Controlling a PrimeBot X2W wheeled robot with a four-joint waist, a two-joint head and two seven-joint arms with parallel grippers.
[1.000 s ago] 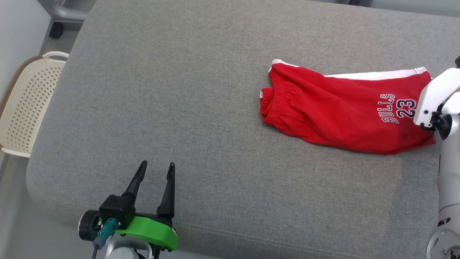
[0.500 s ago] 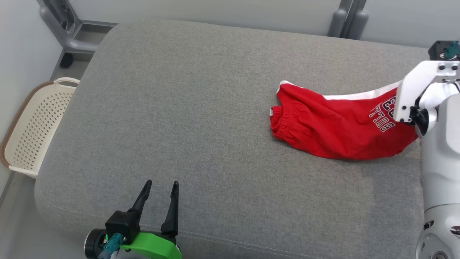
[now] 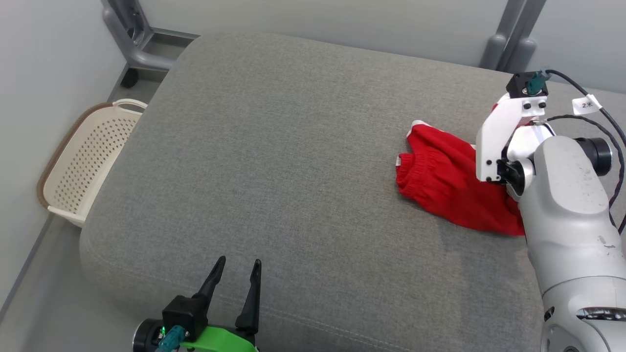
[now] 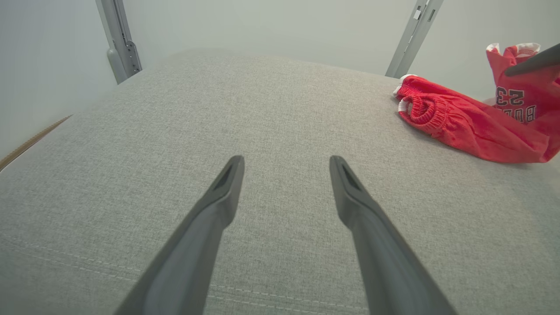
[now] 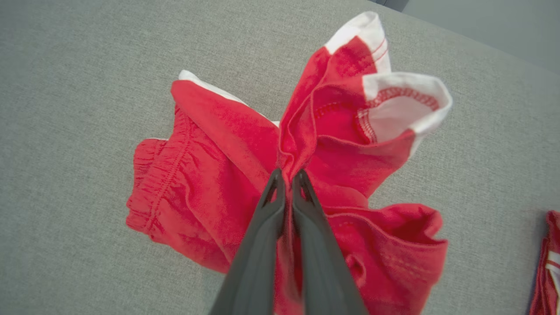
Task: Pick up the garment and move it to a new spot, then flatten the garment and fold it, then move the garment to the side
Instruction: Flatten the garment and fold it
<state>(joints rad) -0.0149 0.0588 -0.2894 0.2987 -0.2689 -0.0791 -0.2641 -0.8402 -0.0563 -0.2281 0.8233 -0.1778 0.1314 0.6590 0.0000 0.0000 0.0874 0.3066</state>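
Head view: the left gripper [image 3: 240, 261] hangs over the near edge of the cushion [image 3: 293, 146], jaws wide apart and empty. The red shorts [image 3: 440, 186] lie at the right, partly behind the right arm [image 3: 562, 195]. A basket [image 3: 83, 166] stands left of the cushion.

Left wrist view: one end of the shorts is raised off the cushion.

Right wrist view: the right gripper [image 5: 288, 175] is pinched tight on a fold of the shorts, with the waistband lying on the cushion.

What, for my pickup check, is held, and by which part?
The right gripper pinches the red shorts by bunched fabric near the leg hems; left gripper holds nothing.
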